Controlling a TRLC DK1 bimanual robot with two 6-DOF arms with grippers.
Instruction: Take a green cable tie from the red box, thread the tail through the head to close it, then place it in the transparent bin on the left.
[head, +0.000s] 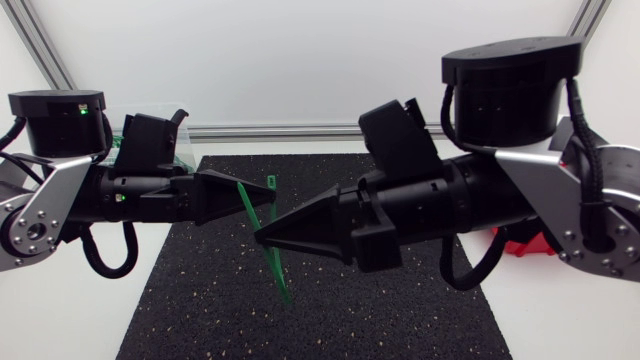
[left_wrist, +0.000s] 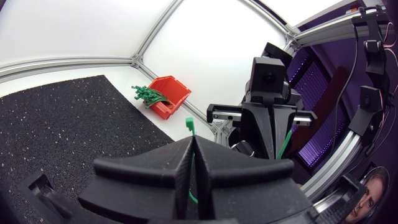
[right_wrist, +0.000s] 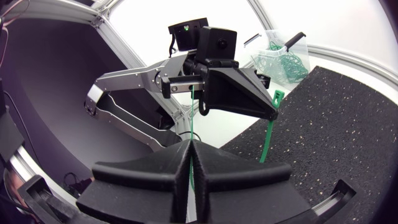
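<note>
— Over the black mat, seen from above?
— Left gripper and right gripper nearly tip to tip, both pinching one green cable tie, tilted and held off the mat
— From the left wrist?
— Own jaws pressed together on the strap, head end poking up just ahead; red box farther off, spare ties spilling out
— From the right wrist?
— Jaws clamped on a thin green strand; opposite, left gripper gripping below the tie's head; transparent bin behind it, green inside

Black speckled mat, white table, aluminium frame rail
</note>
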